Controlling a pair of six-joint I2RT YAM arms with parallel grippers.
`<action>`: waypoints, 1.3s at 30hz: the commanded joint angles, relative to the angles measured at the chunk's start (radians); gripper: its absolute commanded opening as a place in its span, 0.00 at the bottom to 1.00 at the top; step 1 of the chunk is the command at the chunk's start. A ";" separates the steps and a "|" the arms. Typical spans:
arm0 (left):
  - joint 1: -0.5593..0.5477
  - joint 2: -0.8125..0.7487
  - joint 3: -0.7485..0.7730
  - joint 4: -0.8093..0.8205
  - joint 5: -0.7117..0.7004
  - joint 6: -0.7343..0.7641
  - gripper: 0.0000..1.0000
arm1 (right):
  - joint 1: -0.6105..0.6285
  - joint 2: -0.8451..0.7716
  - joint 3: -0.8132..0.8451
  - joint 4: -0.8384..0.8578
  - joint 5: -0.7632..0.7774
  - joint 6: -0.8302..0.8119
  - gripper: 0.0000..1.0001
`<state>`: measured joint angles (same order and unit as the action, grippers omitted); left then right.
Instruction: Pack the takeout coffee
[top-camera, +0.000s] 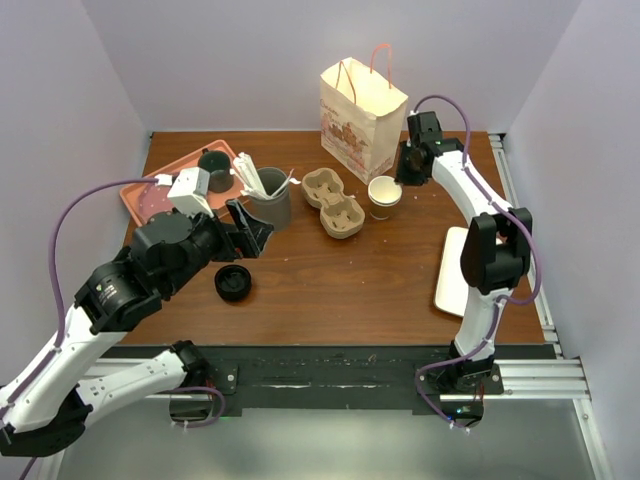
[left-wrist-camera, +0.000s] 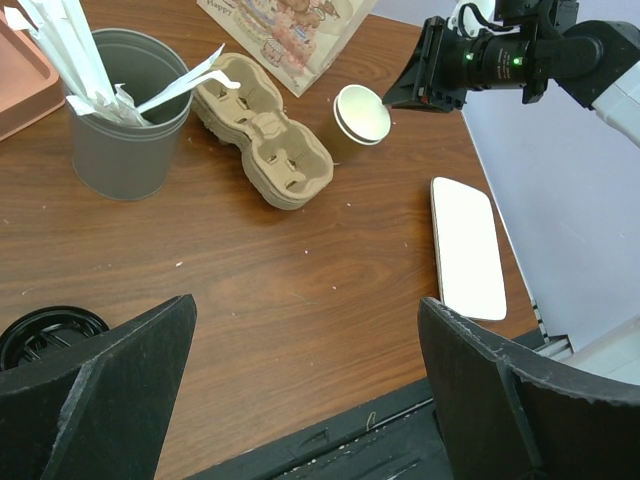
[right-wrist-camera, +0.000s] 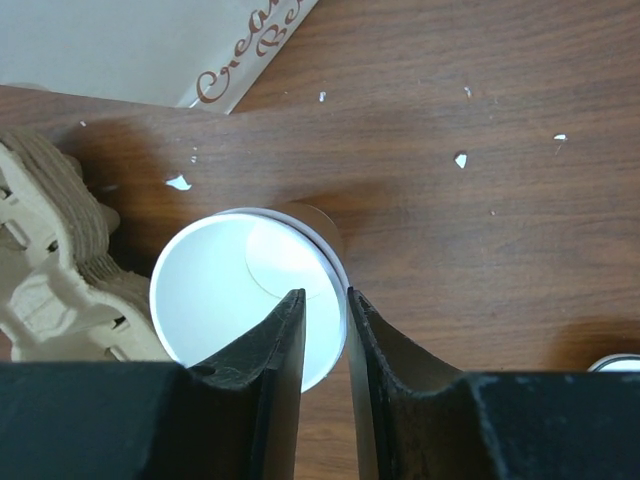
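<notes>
Now grasp step: right pincer (right-wrist-camera: 325, 302) nipped narrow on cup (right-wrist-camera: 220, 290) rim; left pincer (left-wrist-camera: 305, 335) gaped wide, empty; next likely called for lift into carrier (top-camera: 333, 203) hole

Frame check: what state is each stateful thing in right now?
Tan paper takeout cup: upright, lidless, empty, not yet packed.
Cardboard two-hole cup carrier: both holes empty.
Pink-handled paper bag: standing, open.
Black round lid: lying loose, apart from cup.
Left gripper: wide open, empty.
Right gripper: astride cup rim, nearly closed; grip unclear.
</notes>
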<state>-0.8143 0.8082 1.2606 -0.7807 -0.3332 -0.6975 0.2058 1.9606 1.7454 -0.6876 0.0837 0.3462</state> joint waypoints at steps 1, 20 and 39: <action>-0.002 -0.009 0.026 0.024 -0.023 -0.017 0.98 | -0.005 0.015 0.026 -0.004 -0.001 -0.015 0.28; -0.002 -0.006 0.016 0.029 -0.030 -0.014 0.98 | -0.005 0.017 0.068 -0.075 -0.004 -0.023 0.00; -0.002 0.176 0.003 0.084 0.115 0.121 0.91 | -0.020 -0.255 -0.254 0.028 -0.147 0.128 0.00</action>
<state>-0.8143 0.9165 1.2564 -0.7406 -0.2581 -0.6319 0.1959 1.7672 1.5600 -0.7589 -0.0097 0.4168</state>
